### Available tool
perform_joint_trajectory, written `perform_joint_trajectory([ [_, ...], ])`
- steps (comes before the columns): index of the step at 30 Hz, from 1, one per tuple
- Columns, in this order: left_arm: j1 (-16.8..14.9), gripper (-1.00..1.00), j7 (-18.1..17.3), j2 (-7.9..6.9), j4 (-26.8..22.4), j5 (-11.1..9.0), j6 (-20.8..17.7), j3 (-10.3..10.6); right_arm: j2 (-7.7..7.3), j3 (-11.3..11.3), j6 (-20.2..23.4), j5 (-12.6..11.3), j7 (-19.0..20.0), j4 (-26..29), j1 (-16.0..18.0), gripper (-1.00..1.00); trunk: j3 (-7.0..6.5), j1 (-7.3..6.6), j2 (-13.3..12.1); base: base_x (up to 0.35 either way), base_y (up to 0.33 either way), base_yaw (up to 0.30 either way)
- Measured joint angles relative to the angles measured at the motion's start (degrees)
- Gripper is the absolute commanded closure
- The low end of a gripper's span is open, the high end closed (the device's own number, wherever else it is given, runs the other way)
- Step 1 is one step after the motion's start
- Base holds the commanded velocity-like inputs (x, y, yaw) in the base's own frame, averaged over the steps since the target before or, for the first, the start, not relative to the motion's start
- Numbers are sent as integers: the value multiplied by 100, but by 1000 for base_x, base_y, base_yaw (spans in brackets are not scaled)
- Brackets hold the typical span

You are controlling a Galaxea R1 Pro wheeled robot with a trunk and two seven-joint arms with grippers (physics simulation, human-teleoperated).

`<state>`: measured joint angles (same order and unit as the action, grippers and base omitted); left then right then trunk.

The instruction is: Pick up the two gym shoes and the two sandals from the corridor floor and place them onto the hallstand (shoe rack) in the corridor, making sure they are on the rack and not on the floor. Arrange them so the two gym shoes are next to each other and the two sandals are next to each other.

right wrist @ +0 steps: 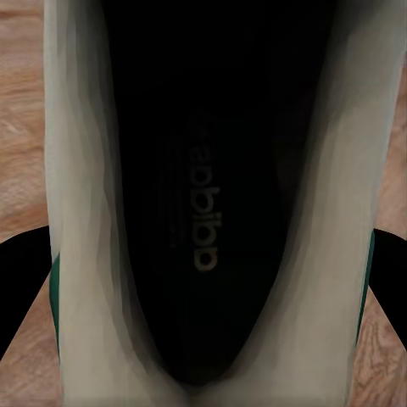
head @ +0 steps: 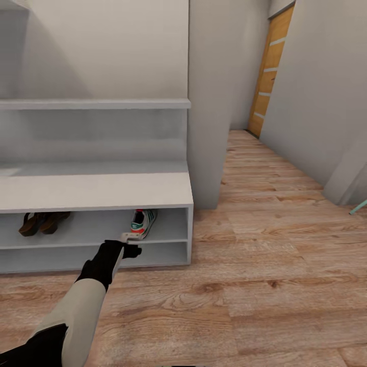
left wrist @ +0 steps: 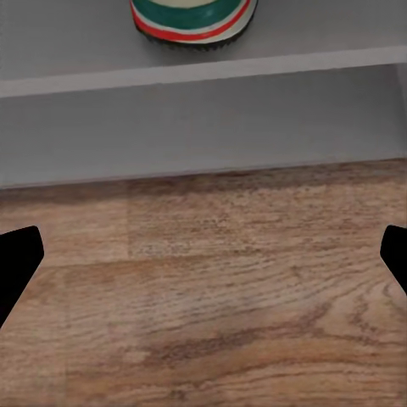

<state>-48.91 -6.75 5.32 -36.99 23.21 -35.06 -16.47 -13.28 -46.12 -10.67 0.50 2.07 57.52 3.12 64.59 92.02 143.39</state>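
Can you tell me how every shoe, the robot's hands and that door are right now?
Cream-white sneaker with green stripes: on the rack's upper tier, right end.
Brown leather sandals: side by side on the same tier, left.
Second cream-white sneaker: between the right gripper's fingers, over the wood floor.
Pale grey shoe rack: lower tier bare.
Left gripper: open, empty, near the rack's front.
Right gripper: shut on the sneaker.
Orange wooden door: closed.

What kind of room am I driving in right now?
Most likely a home corridor or entryway. A pale hallstand stands against the wall, with a gym shoe and brown sandals on its upper shoe tier. Wood-plank floor runs past it toward an orange-brown door at the far end.
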Motion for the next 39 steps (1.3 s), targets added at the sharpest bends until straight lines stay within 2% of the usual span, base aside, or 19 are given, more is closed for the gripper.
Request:
perform_joint_trajectory([
  [8, 13, -100, 0, -73, 0, -4, 20, -3, 5, 7, -4, -19, 7, 22, 0, 100, 0, 0, 0, 0, 0, 0],
  [10, 46, -100, 0, -104, 3, -4, 143, -6, 13, 8, -4, -21, 5, 24, 0, 100, 0, 0, 0, 0, 0, 0],
  [12, 107, -100, -5, -124, 9, -2, 315, -6, 21, 8, -4, -22, 5, 25, 0, 100, 0, 0, 0, 0, 0, 0],
  [14, 242, -100, -24, -151, 9, -3, 649, -18, 29, 9, -5, -23, 5, 21, 0, 100, 0, 0, 0, 0, 0, 0],
  [15, 427, -100, -40, -181, 13, -4, 1064, -41, 38, 9, -5, -19, 4, 19, 0, 100, 1, 1, 0, 0, 0, 0],
  [18, 589, -100, -52, -200, 13, -15, 1302, -53, 45, 9, -5, -18, 4, 17, 0, 100, 0, 0, 0, 0, 0, 0],
  [22, 974, -100, -80, -274, -34, -33, 1654, -70, 51, 10, -5, -10, 4, 10, 0, 100, 1, 0, 0, 0, 0, 0],
  [23, 1438, -100, -231, -455, -258, -163, 2572, -99, 52, 17, -10, -8, 11, 2, 0, 100, -1, -1, 0, 0, 0, 0],
  [24, 1808, -100, -284, -492, -265, -181, 2690, -105, 52, 18, -11, -7, 11, 1, 0, 100, 1, 0, 0, 0, 0, 0],
  [25, 1926, -100, -467, -595, -285, -286, 2922, -106, 52, 18, -12, -7, 12, -1, 0, 100, 1, 0, 0, 0, 0, 0],
  [28, 2161, -100, -795, -781, -296, -458, 3197, -108, 52, 18, -13, -8, 11, -6, 0, 100, 0, 0, 0, 0, 0, 16],
  [29, 2269, -100, -968, -872, -299, -593, 3323, -111, 53, 19, -13, -7, 11, -9, 0, 100, 1, 0, 0, 0, 0, 68],
  [31, 2387, -100, -1141, -964, -303, -779, 3458, -124, 53, 19, -13, -6, 12, -12, 0, 100, 0, 0, 0, 0, 0, 120],
  [32, 2501, -100, -1293, -1057, -306, -979, 3598, -158, 53, 19, -13, -7, 12, -16, 1, 100, 1, 0, 0, 0, 0, 163],
  [33, 2558, -100, -1369, -1106, -308, -1082, 3669, -178, 53, 19, -13, -7, 12, -22, 1, 100, 1, 0, 0, 0, 0, 204],
  [35, 2765, -100, -1825, -1385, -309, -1552, 3930, -273, 53, 24, -13, -7, 12, -128, 1, 100, 1, 0, 0, 0, 0, 246],
  [39, 2841, -100, -2385, -1656, -287, -1837, 4021, -318, 53, 28, -13, -5, 12, -253, 1, 100, 1, 0, 0, 0, 0, 267],
])
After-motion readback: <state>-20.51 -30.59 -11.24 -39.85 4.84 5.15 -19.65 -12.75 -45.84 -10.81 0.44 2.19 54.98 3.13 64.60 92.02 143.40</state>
